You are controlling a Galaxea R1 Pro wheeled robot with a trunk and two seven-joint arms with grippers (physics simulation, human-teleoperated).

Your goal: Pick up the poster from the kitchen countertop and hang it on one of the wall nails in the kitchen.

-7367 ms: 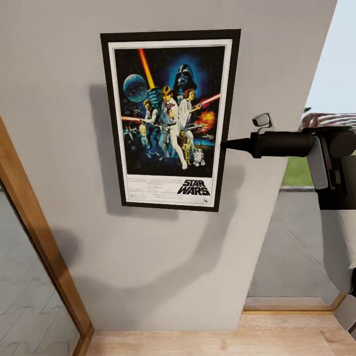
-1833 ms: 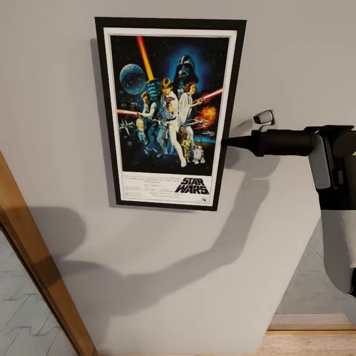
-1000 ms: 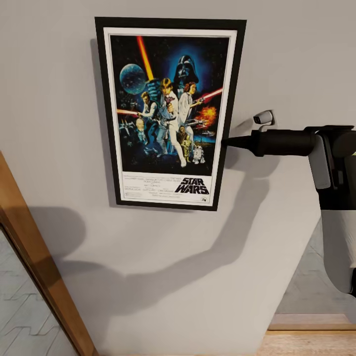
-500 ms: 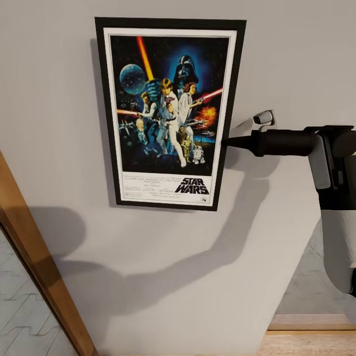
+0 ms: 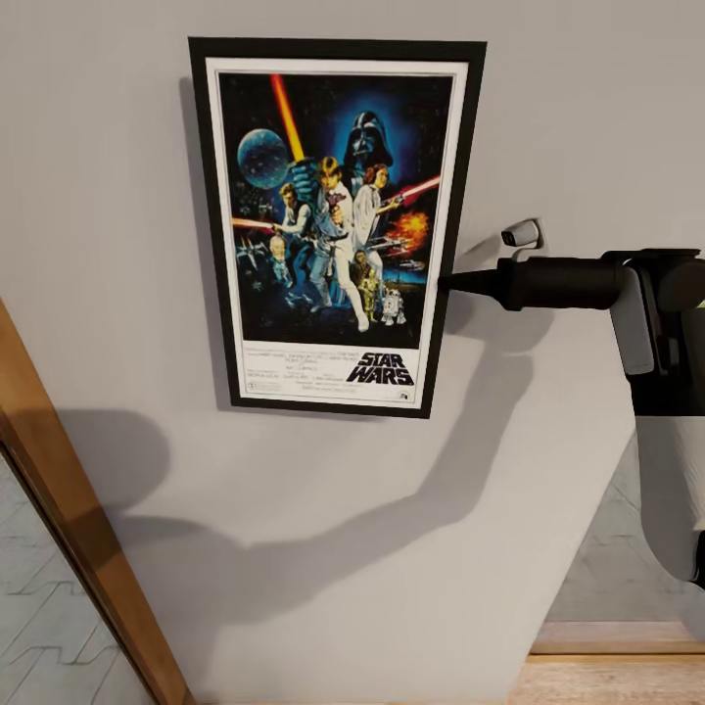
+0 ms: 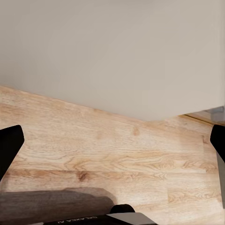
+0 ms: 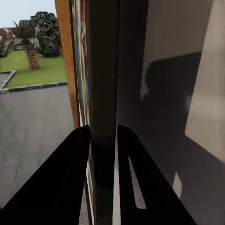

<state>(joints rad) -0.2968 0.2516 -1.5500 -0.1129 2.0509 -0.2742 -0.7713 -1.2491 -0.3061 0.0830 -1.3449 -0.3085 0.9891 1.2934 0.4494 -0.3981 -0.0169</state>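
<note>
The poster (image 5: 333,225), a black-framed Star Wars picture, stands upright and just off the grey wall (image 5: 548,117). My right gripper (image 5: 446,284) reaches in from the right and is shut on the middle of its right edge. In the right wrist view the frame's dark edge (image 7: 102,70) runs between the two black fingers (image 7: 70,178), which pinch it from both sides. My left gripper (image 6: 115,138) hangs low and open over the wood floor (image 6: 117,154), holding nothing. No nail is visible; the poster hides the wall behind it.
A wooden window frame (image 5: 69,548) with a glass pane (image 5: 39,627) slants along the left of the wall. At the lower right lie plank floor (image 5: 607,676) and another pane (image 5: 627,548). My arm's shadow falls across the wall below the poster.
Since the oldest frame the camera has shifted, so more wall shows to the right. Over the last second the poster and right gripper have barely moved.
</note>
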